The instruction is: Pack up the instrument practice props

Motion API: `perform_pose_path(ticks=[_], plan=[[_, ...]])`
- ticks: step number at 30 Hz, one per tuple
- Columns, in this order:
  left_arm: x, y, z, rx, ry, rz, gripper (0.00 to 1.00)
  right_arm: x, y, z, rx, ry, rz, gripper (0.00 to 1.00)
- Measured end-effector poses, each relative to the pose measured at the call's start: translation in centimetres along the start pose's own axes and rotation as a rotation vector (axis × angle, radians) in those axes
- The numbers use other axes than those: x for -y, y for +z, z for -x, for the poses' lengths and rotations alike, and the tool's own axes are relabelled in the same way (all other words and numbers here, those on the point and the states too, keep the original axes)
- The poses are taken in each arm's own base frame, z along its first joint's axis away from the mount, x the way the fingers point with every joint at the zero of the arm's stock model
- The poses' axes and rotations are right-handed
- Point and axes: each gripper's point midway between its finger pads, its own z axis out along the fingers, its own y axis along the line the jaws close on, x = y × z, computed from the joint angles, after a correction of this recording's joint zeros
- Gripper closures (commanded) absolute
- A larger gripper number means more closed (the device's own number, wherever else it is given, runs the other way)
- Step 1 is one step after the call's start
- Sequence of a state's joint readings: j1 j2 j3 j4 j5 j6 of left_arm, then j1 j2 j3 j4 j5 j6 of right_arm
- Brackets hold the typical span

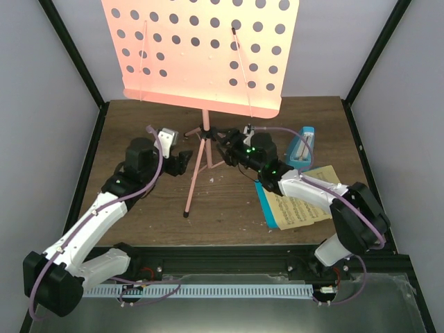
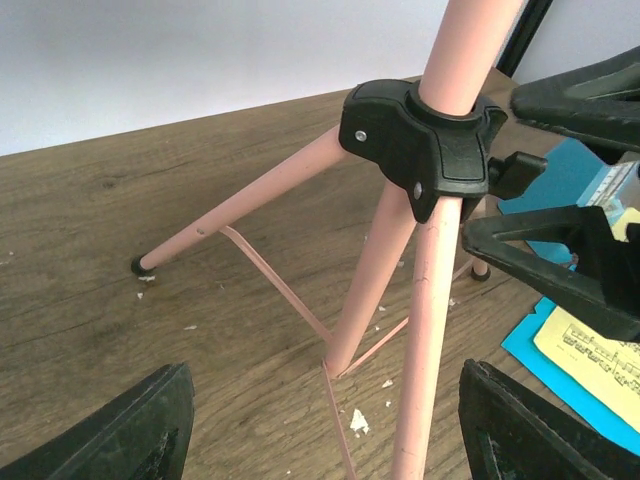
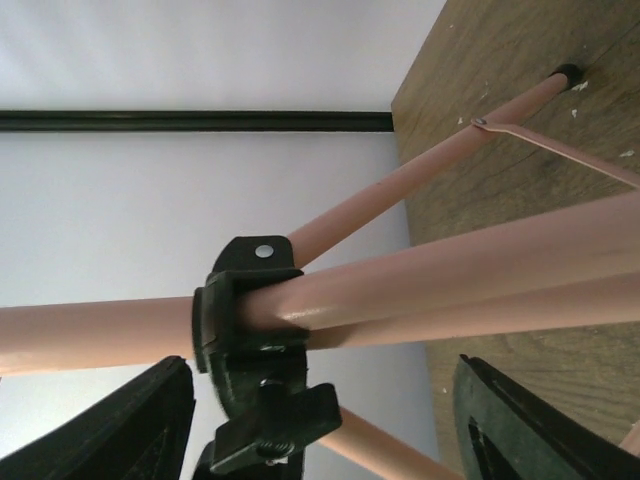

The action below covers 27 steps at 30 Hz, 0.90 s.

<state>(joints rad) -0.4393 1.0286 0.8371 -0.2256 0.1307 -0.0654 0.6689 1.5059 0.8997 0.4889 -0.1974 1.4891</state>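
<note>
Left arm [image 1: 90,225] reaches from the near-left base, link low over the worktop [image 1: 139,215], wrist aimed right at the tripod. Left end effector [image 1: 186,164] is released: fingers [image 2: 120,430] spread wide short of the near leg [image 2: 425,330], to its left, no contact visible. Right arm [image 1: 326,201] comes from the near-right base, elbow out at the right edge, forearm running left. Right end effector [image 1: 222,149] has its wrist rolled sideways, one jaw above the other. It's also released, straddling the wing knob [image 2: 515,172] of the black hub collar [image 2: 420,140], with a gap on both sides. Salmon-pink tripod music stand [image 1: 201,48] is upright mid-worktop between the two end effectors, long axis vertical. Legs are splayed, one foot [image 1: 186,215] pointing at the near edge. The hole-punched desk is at the far side, facing near, lip at its lower edge. Right of the stand lie the music sheets flat, partly under the right forearm: yellow sheet [image 1: 298,208] on top of the blue sheet [image 1: 267,201], long axis skewed near-left to far-right. Printed staves are visible, too small to read. Just beyond the sheets sits the small blue wedge metronome [image 1: 303,149], near the right edge.
</note>
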Motion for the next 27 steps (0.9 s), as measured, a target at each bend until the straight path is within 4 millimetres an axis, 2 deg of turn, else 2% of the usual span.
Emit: perform_pose_path(ticks=[3,6,11,15,17,18,21,23,27], plan=[[0.2,0.0,0.0,-0.001,0.007,-0.001,0.26,0.2,0.6,-0.1,-0.011,0.019,0.002,0.43],[0.3,0.0,-0.1,-0.001,0.017,0.0,0.26,0.0,0.7,-0.2,-0.018,0.031,0.012,0.6],[0.5,0.0,0.0,0.001,0.028,-0.001,0.26,-0.7,0.8,-0.3,-0.025,0.038,0.034,0.74],[0.6,-0.1,0.0,0.003,0.03,-0.003,0.26,-0.8,0.8,-0.2,-0.022,0.048,0.039,0.8],[0.7,-0.1,0.0,0.004,0.031,-0.003,0.26,-0.8,0.8,-0.2,-0.02,0.049,0.039,0.8],[0.8,-0.1,0.1,0.004,0.032,-0.005,0.26,-0.8,0.8,-0.1,-0.018,0.048,0.04,0.76],[0.8,-0.2,0.2,0.008,0.033,-0.005,0.26,-0.9,0.7,-0.1,-0.016,0.045,0.042,0.52],[0.8,-0.3,0.2,0.011,0.034,-0.004,0.25,-0.9,0.6,-0.1,-0.014,0.053,0.046,0.44],[0.9,-0.3,0.2,0.011,0.034,-0.008,0.24,-1.4,0.4,0.0,-0.005,0.042,0.061,0.46]])
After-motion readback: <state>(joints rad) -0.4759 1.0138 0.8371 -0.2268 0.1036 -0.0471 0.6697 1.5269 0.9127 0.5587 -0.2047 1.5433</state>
